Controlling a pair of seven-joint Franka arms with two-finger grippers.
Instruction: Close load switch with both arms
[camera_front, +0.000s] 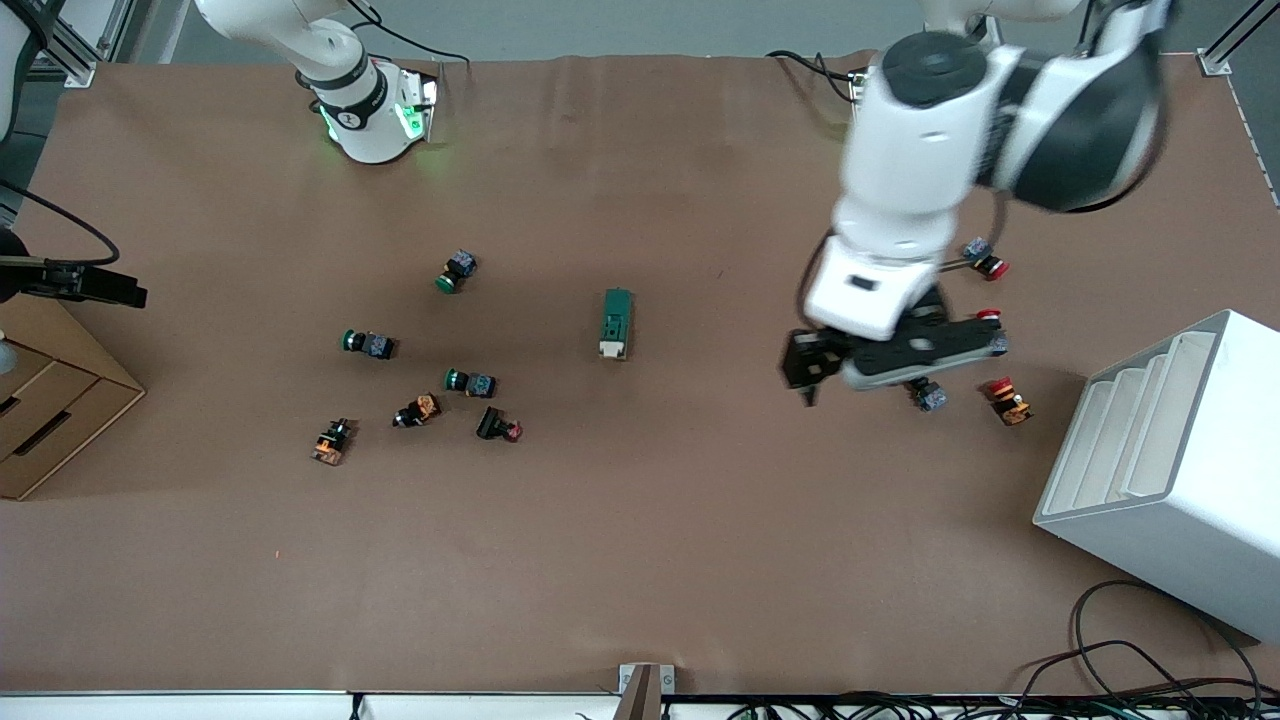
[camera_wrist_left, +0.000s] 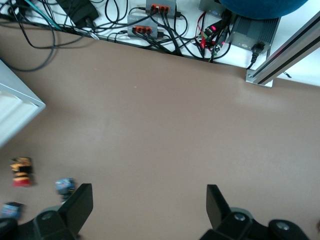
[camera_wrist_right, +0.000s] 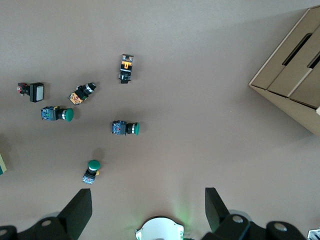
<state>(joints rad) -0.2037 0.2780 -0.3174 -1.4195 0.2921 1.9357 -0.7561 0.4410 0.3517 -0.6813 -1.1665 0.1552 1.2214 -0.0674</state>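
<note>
The load switch (camera_front: 616, 322), a dark-green block with a cream-white end, lies on the brown table near its middle. A sliver of it shows at the edge of the right wrist view (camera_wrist_right: 1, 164). My left gripper (camera_front: 806, 372) hangs open and empty over bare table, between the switch and the left arm's end; its wrist view (camera_wrist_left: 149, 190) shows only table between the fingers. My right gripper (camera_wrist_right: 148, 192) is open and empty, high up, off to the side of its own green-lit base (camera_front: 372, 112). It is at the left edge of the front view.
Several green, orange and red push buttons (camera_front: 470, 382) lie scattered toward the right arm's end. A few red and blue ones (camera_front: 1007, 400) lie under and beside the left gripper. A white rack (camera_front: 1170, 470) and a cardboard drawer box (camera_front: 50, 400) stand at the table's ends.
</note>
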